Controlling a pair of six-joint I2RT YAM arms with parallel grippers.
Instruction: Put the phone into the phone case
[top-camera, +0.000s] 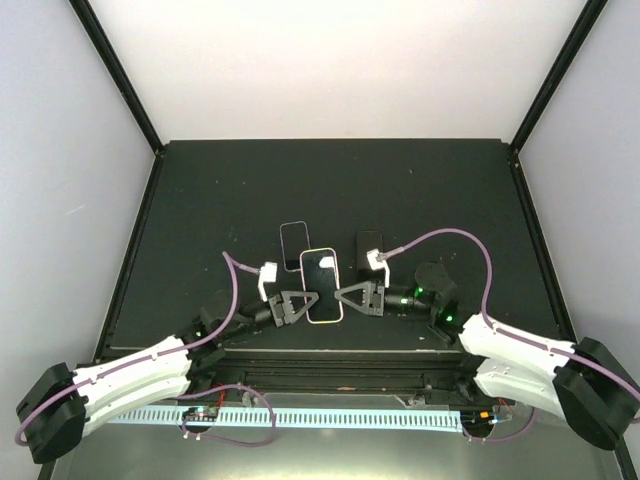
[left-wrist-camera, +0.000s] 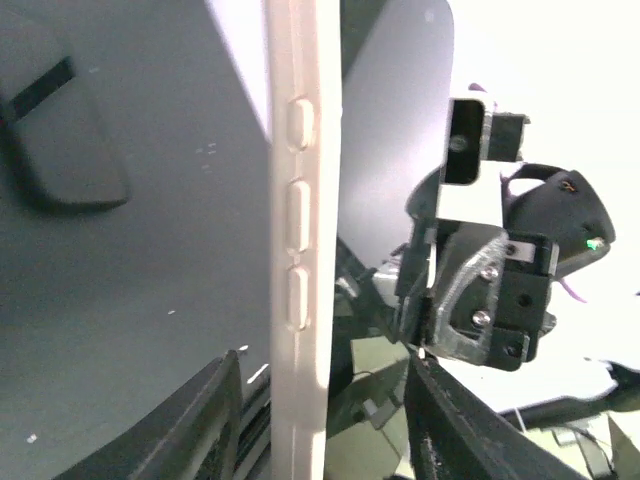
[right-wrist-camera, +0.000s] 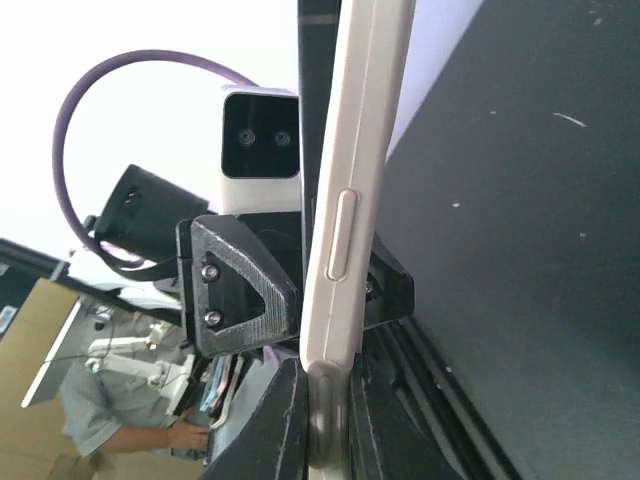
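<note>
A black table (top-camera: 200, 200) fills the overhead view, with 2 white arms reaching in from its near edge to meet at the centre. Between them is the cream phone case (right-wrist-camera: 345, 150), held at the table's middle. A dark-screened phone (top-camera: 322, 290) sits inside its rim.

Your right gripper (right-wrist-camera: 327, 420) is closed tight on the case's edge, 1 finger on each face. Your left gripper (top-camera: 308, 300) is on the opposite long edge with its jaws spread. The case rim runs between them, close to 1 finger and clear of the other, so it is not gripping.

Just behind lies a second white-rimmed slab (top-camera: 294, 245); you cannot tell whether it is a case or a phone. A small dark item (top-camera: 370, 240) lies to its right.

You appear to be at the seating step. A dark strip beside the rim in the right wrist view may be the phone standing proud. Next, you likely need to hold the case steady and press the edges until it sits flush.
</note>
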